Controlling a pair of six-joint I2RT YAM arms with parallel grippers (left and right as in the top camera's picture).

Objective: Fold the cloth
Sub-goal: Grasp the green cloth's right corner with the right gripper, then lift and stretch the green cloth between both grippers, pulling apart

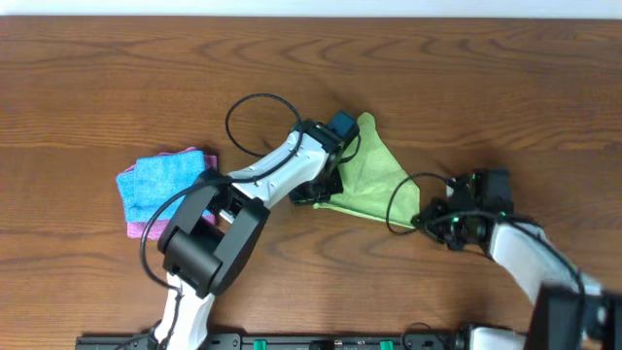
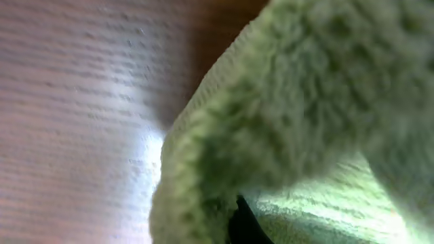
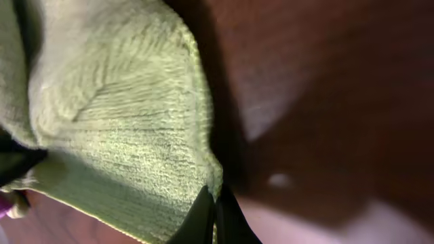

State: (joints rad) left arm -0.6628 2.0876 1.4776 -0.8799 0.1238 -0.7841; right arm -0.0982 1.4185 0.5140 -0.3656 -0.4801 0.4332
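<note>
The green cloth (image 1: 374,175) lies bunched in a rough triangle at the table's middle. My left gripper (image 1: 321,190) is at its left edge, and the cloth (image 2: 305,102) drapes over a dark fingertip (image 2: 244,224) in the left wrist view, so the grip looks shut on it. My right gripper (image 1: 425,220) is at the cloth's lower right corner. In the right wrist view both dark fingertips (image 3: 213,217) are pressed together on the cloth's edge (image 3: 122,135).
A folded blue cloth (image 1: 160,180) rests on a pink cloth (image 1: 146,228) at the left. Black cables (image 1: 255,122) loop over the table behind the left arm and beside the right arm (image 1: 403,204). The wooden table (image 1: 505,87) extends all round.
</note>
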